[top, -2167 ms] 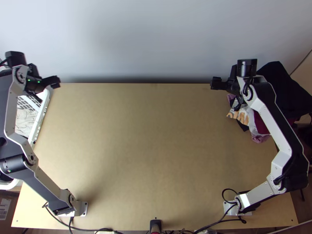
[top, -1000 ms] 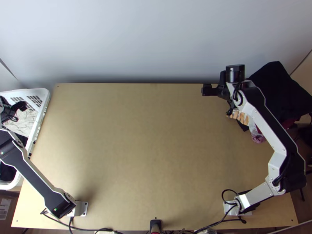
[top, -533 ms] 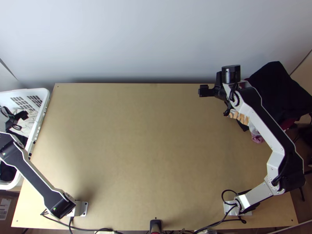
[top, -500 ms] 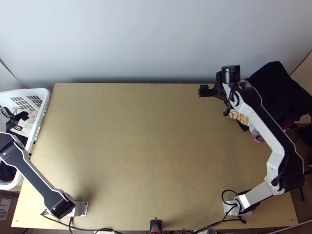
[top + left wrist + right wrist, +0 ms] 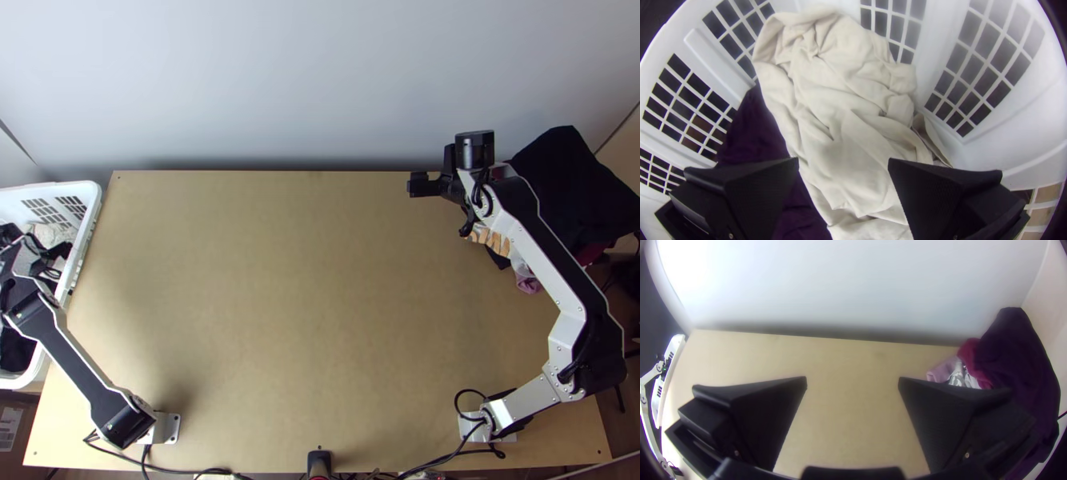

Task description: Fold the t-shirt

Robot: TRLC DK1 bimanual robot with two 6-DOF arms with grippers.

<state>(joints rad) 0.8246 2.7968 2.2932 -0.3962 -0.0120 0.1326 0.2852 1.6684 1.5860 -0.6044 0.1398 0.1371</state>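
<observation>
Grippers, 2: left [image 5: 59, 252], far left, and right [image 5: 418, 185], upper right, both wide open, empty. Pale cloth [image 5: 840, 98], possibly the t-shirt, bunched in white basket [image 5: 48, 190], left edge. Wooden table [image 5: 304, 304], centre; pale wall [image 5: 304, 80], top.

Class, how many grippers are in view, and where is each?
2: left gripper over the cream cloth in the white laundry basket; right gripper over the table near its far edge, beside the piled clothes.
</observation>
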